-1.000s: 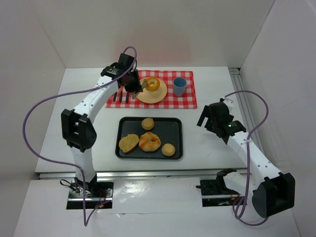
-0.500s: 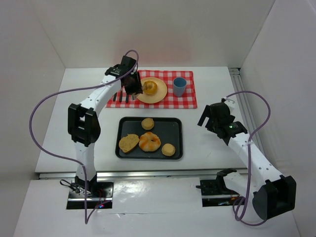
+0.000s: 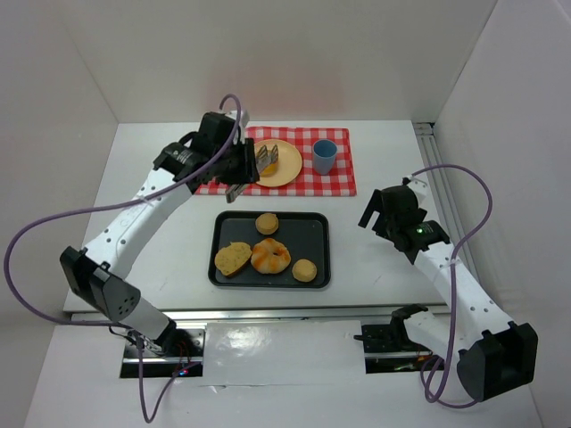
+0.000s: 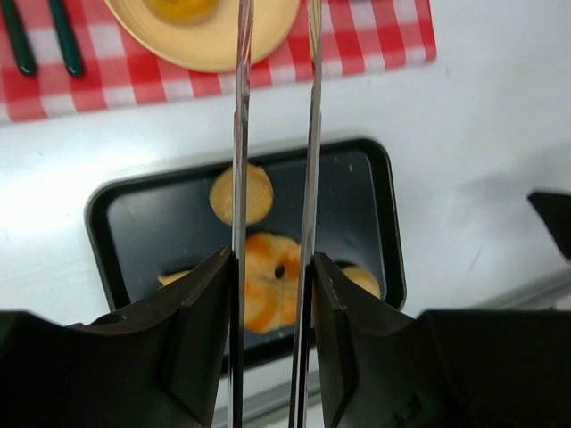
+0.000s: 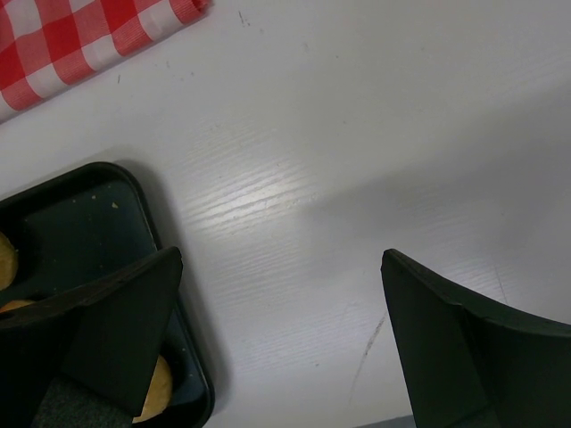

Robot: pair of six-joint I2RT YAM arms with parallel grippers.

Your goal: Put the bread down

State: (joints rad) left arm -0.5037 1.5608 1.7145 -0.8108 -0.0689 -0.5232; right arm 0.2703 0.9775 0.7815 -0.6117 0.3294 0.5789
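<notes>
My left gripper (image 3: 241,171) is part open around metal tongs (image 3: 265,159), whose tips hang over the yellow plate (image 3: 285,167) on the red checked cloth (image 3: 339,178). In the left wrist view the two tong blades (image 4: 239,134) run between my jaws (image 4: 272,263), close together and with nothing between them. An orange bread (image 4: 183,7) lies on the plate (image 4: 214,45). The black tray (image 3: 318,223) holds a round bun (image 3: 267,223), a twisted roll (image 3: 270,256), a slice (image 3: 233,258) and a small bun (image 3: 305,270). My right gripper (image 3: 378,214) is open and empty over the table, right of the tray (image 5: 98,223).
A blue cup (image 3: 324,156) stands on the cloth right of the plate. Dark cutlery (image 4: 40,40) lies on the cloth left of the plate. White walls close in the table on three sides.
The left arm has swung out to the left and pulled the tongs back from the plate's middle. The bread that was between the tips now lies on the plate. The right arm barely moved.
</notes>
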